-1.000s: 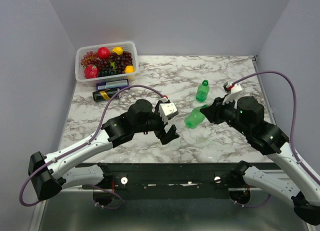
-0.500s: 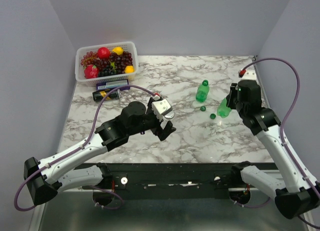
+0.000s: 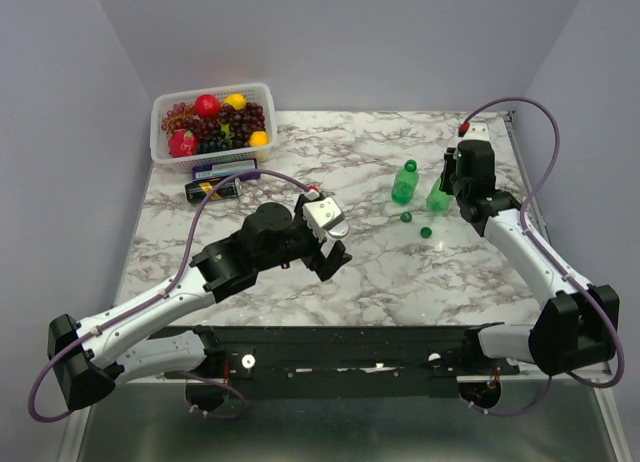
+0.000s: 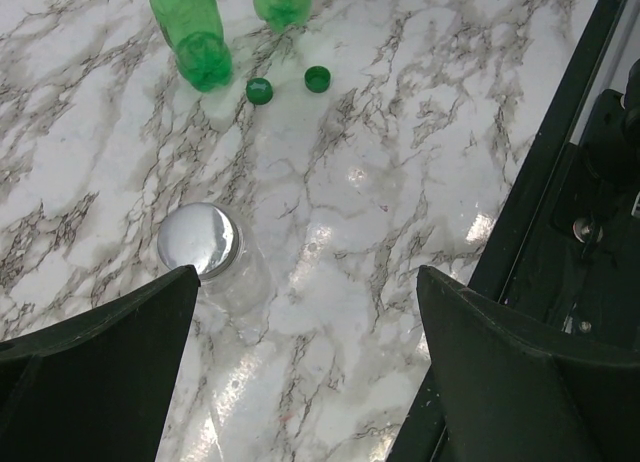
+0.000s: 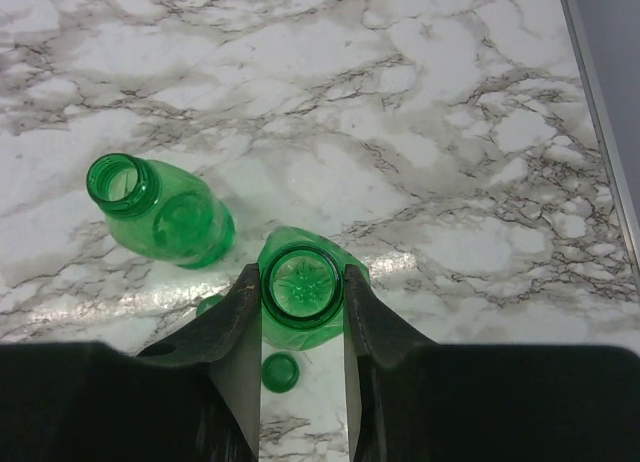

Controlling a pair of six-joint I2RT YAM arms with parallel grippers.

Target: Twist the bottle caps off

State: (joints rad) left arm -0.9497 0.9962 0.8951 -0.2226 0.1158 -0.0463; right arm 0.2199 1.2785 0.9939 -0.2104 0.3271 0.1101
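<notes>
Top external: right end effector (image 3: 443,193) is at the right-centre of the frame, over the white marble table (image 3: 300,147), clamped on a small translucent green plastic bottle (image 3: 436,199). A second green plastic bottle (image 3: 404,183) stands upright just to its left, apart from it. One dark green round screw cap (image 3: 406,218) and another dark green cap (image 3: 426,232) lie loose on the table just below the two bottles, near each other but not touching.

Right wrist: both green bottles have open necks, no caps on. The held bottle is pinched at the neck between the two fingers (image 5: 236,327). Can't tell if its base is on the table.

Left wrist: left end effector (image 4: 308,282) has jaws spread wide and holds nothing. A squat clear plastic bottle (image 4: 245,287) sits between the fingers, closer to the one at frame left, with its silvery-grey round cap (image 4: 198,240) on.

Upper left of the top view: a white plastic basket (image 3: 165,154) of fruit, with a dark can with yellow label (image 3: 214,189) lying below it.
</notes>
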